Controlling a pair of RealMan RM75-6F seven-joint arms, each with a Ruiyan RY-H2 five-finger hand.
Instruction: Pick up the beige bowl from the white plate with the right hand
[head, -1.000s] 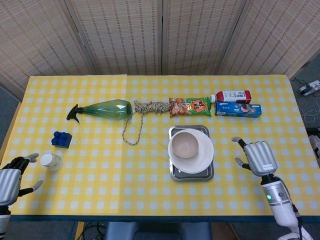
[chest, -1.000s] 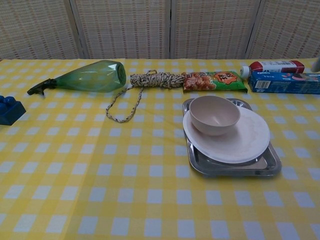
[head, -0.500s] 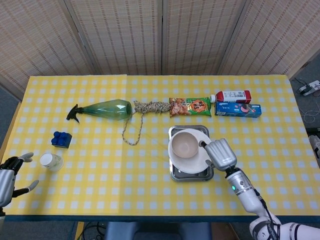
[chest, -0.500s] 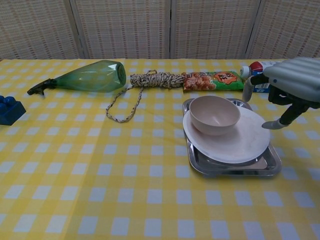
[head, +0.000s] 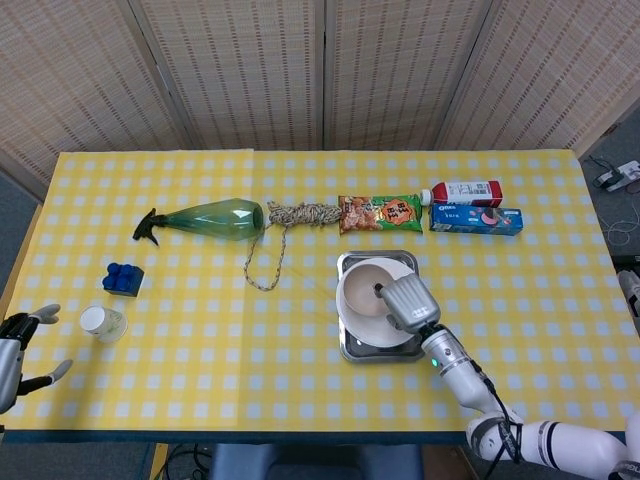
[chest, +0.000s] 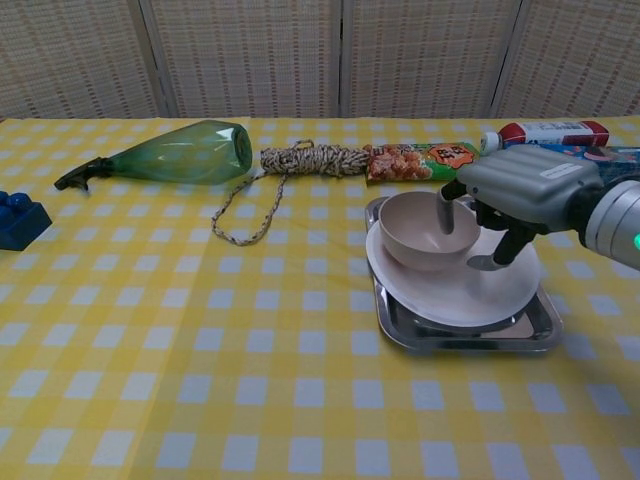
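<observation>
The beige bowl (head: 362, 290) (chest: 415, 235) sits upright on the white plate (head: 355, 326) (chest: 500, 290), which lies on a metal tray (head: 346, 351) (chest: 540, 330). My right hand (head: 405, 303) (chest: 525, 188) is over the bowl's right rim. One finger dips inside the bowl and the thumb hangs outside by the wall. The bowl still rests on the plate and I see no firm clamp on the rim. My left hand (head: 15, 355) shows only in the head view, at the table's near left corner, with its fingers apart and nothing in it.
Along the back lie a green spray bottle (head: 210, 220), a coiled rope (head: 300, 214), a snack bag (head: 380, 213), a red bottle (head: 465, 192) and a blue biscuit box (head: 477, 221). At the left are a blue brick (head: 122, 278) and a paper cup (head: 103, 323).
My right hand has moved left from the table's right side onto the bowl's right rim, one finger now inside it. The bowl has not shifted. The left hand barely moved.
</observation>
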